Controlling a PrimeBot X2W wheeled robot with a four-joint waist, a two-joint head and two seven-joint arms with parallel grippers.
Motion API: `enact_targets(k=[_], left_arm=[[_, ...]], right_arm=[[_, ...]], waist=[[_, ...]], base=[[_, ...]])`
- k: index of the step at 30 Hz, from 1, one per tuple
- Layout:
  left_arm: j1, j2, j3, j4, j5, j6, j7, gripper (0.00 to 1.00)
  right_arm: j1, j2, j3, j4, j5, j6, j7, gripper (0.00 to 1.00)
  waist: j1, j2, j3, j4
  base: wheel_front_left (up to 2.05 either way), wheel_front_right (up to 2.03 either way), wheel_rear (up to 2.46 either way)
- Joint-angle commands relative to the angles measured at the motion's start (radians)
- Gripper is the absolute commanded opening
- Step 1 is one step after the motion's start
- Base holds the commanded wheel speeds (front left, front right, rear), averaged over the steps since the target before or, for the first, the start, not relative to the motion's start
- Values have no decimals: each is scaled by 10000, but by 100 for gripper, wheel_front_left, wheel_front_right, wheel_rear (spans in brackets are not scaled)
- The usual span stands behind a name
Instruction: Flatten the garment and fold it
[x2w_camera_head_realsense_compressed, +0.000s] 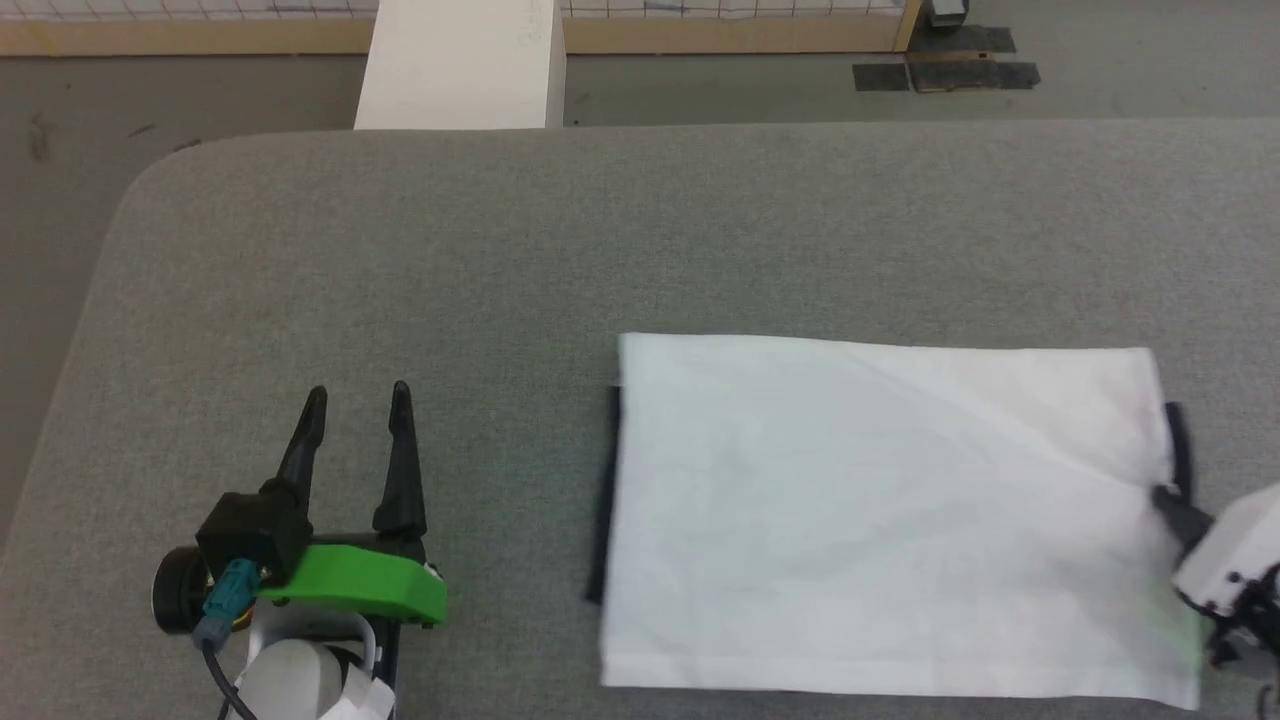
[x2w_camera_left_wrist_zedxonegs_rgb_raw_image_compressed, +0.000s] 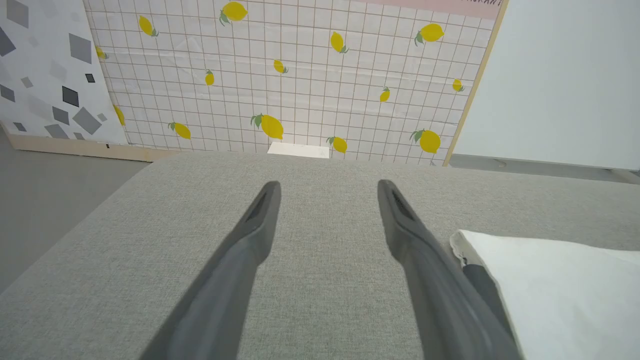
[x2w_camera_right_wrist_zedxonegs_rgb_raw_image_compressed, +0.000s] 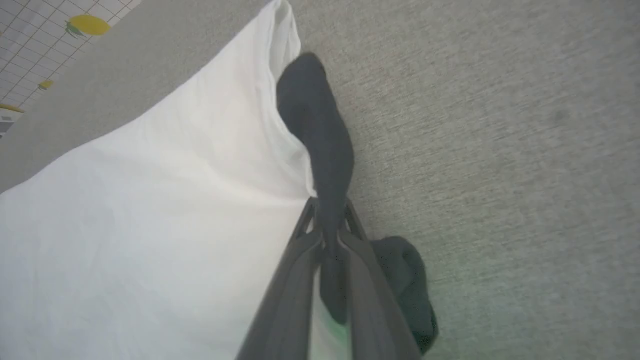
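Grey cloth-covered table (x2w_camera_head_realsense_compressed: 480, 240), far-left corner rounded. The garment (x2w_camera_head_realsense_compressed: 880, 520) lies on the table's right half, toward the near side. It is a flat white rectangle with its long sides running left to right and faint creases across the top layer. Black fabric peeks from under the white at both short ends: a thin dark strip (x2w_camera_head_realsense_compressed: 603, 500) along the left end and a black edge (x2w_camera_head_realsense_compressed: 1178, 440) at the right end. The right gripper (x2w_camera_head_realsense_compressed: 1168, 498) comes in from the lower right with a white wrist housing behind it; its fingertips meet the garment's right end about halfway along. In the right wrist view the two dark fingers are drawn together, with a fold of the black edge pinched between their tips. The black fabric runs on from the tips along the white panel's border, and more of it bunches just beside the fingers on the bare-table side. Slight blur there. The left gripper (x2w_camera_head_realsense_compressed: 359, 392) sits over bare table at lower left, well apart from the garment's left end, with a green bracket (x2w_camera_head_realsense_compressed: 365, 585) and a cable at its base. Its fingers point away from the robot, spread wide, with nothing between them. In the left wrist view there is grey cloth between the parted fingers, and the garment's white corner with its dark underlayer sits at lower right. Beyond the table: grey floor (x2w_camera_head_realsense_compressed: 180, 90), a white block (x2w_camera_head_realsense_compressed: 460, 65), a lemon-print panel (x2w_camera_left_wrist_zedxonegs_rgb_raw_image_compressed: 300, 75).
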Motion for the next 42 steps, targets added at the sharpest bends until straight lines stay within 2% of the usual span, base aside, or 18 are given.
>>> enact_targets(k=[1, 6, 11, 20, 25, 31, 38, 42], left_arm=[[82, -65, 32, 44, 44, -70, -47, 100], [110, -101, 37, 109, 74, -130, -47, 100], [137, -123, 61, 156, 101, -169, -47, 100], [111, -144, 49, 215, 166, -268, -47, 100], [42, -150, 80, 206, 178, -301, -47, 100], [-136, -158, 17, 195, 163, -352, -47, 100], [-343, -166, -94, 217, 136, -388, -47, 100], [-389, -168, -117, 244, 118, -388, -47, 100]], right_arm=[[138, -136, -307, -105, -381, -17, -210, 0], [222, -83, -915, -583, -1446, -17, -396, 0], [321, 354, -633, -1859, -1581, -17, 100, 0], [1179, 740, 2009, -5777, -1999, -17, 2441, 0], [1008, 773, 3784, -6820, -2244, -17, 3110, 0], [-8, 769, 5649, -5801, -2539, -17, 2945, 0], [-1203, 979, 7160, -3316, -2459, -17, 2016, 0], [-1673, 1074, 7624, -1926, -2414, -17, 1394, 0]], waist=[[0, 0, -58, -36], [0, 0, -110, -94], [0, 0, -153, -117], [0, 0, -177, -3], [0, 0, -82, 79], [0, 0, 163, 251], [0, 0, 470, 535], [0, 0, 555, 624]], base=[[0, 0, 0], [0, 0, 0], [0, 0, 0], [0, 0, 0], [0, 0, 0], [0, 0, 0], [0, 0, 0], [0, 0, 0]])
